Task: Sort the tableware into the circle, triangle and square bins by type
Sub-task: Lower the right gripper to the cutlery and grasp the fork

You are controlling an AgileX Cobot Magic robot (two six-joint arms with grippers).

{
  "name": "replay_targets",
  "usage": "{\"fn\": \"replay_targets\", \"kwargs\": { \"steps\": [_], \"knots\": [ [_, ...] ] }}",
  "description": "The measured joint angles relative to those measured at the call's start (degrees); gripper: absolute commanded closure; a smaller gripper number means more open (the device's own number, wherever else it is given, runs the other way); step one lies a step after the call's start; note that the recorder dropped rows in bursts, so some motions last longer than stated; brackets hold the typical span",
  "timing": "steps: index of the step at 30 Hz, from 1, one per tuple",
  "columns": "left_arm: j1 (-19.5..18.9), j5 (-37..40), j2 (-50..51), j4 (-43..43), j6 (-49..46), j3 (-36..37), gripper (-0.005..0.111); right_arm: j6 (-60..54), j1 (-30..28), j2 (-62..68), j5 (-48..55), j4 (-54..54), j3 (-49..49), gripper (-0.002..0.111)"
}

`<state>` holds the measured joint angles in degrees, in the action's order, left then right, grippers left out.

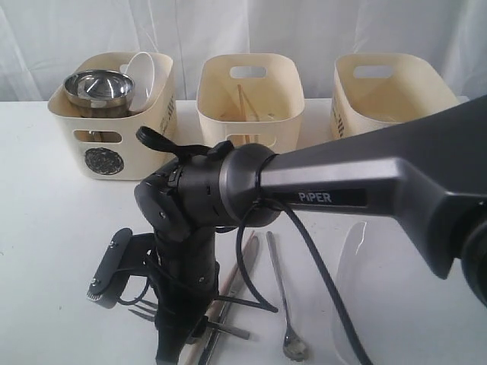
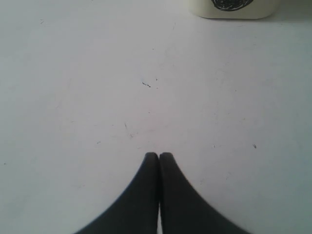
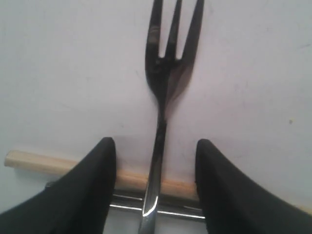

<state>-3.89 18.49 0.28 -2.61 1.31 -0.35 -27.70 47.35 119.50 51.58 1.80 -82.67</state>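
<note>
Matte white table [image 3: 58, 73], slim glossy steel fork [image 3: 165, 83]

Exterior view: angled down across worktop [image 1: 53, 228] toward three bins [image 1: 249, 95], right arm [image 1: 365, 182] very near lens. Left wrist: close, down on bare worktop, circle bin [image 2: 234, 9] at edge. Right wrist: very close over fork [image 3: 168, 73]. Exterior shares both.

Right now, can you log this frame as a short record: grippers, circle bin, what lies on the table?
Left gripper: shut, over bare table
Right gripper: open, jaws either side of the steel fork handle
Circle bin: steel bowl, small white bowl
Also on table: wooden chopstick, long spoon, white plate
</note>
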Motion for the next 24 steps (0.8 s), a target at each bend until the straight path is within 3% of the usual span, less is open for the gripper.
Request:
{"fn": "replay_targets", "kwargs": {
  "steps": [4,13,24],
  "knots": [
    [0.0,0.0,0.0,0.0,0.0,0.0,0.107,0.0,0.0,0.0,0.0,-0.4,0.0,0.065],
    [0.0,0.0,0.0,0.0,0.0,0.0,0.107,0.7,0.0,0.0,-0.2,-0.4,0.0,0.108],
    [0.0,0.0,0.0,0.0,0.0,0.0,0.107,3.6,0.0,-0.8,-0.1,-0.4,-0.6,0.108]
  ]
}}
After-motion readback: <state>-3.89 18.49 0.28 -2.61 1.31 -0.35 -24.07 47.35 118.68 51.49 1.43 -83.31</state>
